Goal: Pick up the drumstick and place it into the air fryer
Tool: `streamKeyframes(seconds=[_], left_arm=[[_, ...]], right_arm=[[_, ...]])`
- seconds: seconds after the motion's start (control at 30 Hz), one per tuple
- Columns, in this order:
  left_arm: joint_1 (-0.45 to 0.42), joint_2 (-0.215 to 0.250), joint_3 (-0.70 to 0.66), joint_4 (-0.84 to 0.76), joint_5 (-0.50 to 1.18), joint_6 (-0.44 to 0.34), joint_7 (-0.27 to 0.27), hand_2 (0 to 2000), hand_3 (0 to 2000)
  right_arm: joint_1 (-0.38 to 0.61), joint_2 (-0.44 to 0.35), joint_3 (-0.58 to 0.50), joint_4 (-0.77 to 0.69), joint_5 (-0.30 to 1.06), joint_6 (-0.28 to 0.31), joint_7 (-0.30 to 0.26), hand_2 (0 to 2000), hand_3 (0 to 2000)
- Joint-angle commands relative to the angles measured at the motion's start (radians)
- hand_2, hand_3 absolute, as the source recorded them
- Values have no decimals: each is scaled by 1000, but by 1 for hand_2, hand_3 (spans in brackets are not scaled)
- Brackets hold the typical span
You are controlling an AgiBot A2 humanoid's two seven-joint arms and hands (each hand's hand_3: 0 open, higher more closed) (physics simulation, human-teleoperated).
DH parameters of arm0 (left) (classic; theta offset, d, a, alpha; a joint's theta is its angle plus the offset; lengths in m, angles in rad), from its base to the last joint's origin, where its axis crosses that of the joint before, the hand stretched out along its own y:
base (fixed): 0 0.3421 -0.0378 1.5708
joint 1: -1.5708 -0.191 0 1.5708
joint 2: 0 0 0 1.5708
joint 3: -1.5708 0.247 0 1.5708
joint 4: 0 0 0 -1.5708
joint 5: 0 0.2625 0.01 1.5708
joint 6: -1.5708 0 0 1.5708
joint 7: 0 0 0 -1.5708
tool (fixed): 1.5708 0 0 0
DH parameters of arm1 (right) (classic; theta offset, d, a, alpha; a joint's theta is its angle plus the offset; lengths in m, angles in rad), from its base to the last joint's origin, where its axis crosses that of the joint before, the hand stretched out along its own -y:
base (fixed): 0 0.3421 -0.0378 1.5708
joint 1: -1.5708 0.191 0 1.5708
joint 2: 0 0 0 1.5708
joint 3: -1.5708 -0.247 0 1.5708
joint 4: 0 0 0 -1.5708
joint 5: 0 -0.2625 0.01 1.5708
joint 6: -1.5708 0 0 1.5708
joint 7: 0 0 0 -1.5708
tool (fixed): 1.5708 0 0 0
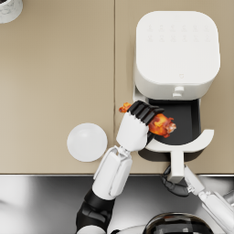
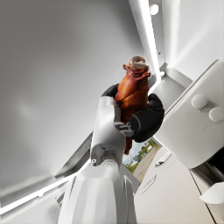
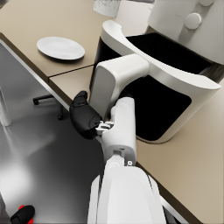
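A glazed brown drumstick [image 1: 162, 125] hangs over the left side of the air fryer's open black drawer [image 1: 183, 119], held by my left hand [image 1: 141, 118]. In the left wrist view the drumstick [image 2: 132, 89] stands upright in the dark fingers [image 2: 146, 120] of that hand [image 2: 131, 113]. The white air fryer [image 1: 177, 52] stands at the back right with its drawer pulled out toward me. My right hand [image 1: 176, 183] grips the drawer's white handle [image 1: 177, 164]; the right wrist view shows the hand [image 3: 87, 118] wrapped on the handle [image 3: 113, 81].
A round white plate [image 1: 87, 142] lies on the tan counter [image 1: 55, 82] left of my left arm. A pale container [image 1: 9, 9] sits at the far left corner. The counter's front edge runs just below the plate, with grey floor beyond.
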Motion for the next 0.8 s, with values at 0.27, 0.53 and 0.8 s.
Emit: streamKeyframes(seconds=[0.27, 0.53, 0.8], left_arm=[[113, 12, 188, 129, -1, -7, 0, 2000, 2000], [34, -28, 168, 88, -1, -6, -1, 0, 0], [-186, -209, -17, -238, -1, 10, -1, 0, 0]], right_arm=[[9, 129, 105, 94, -3, -59, 0, 2000, 2000], [13, 125, 111, 90, -3, -75, 0, 2000, 2000], [13, 140, 113, 96, -3, -34, 1, 2000, 2000]])
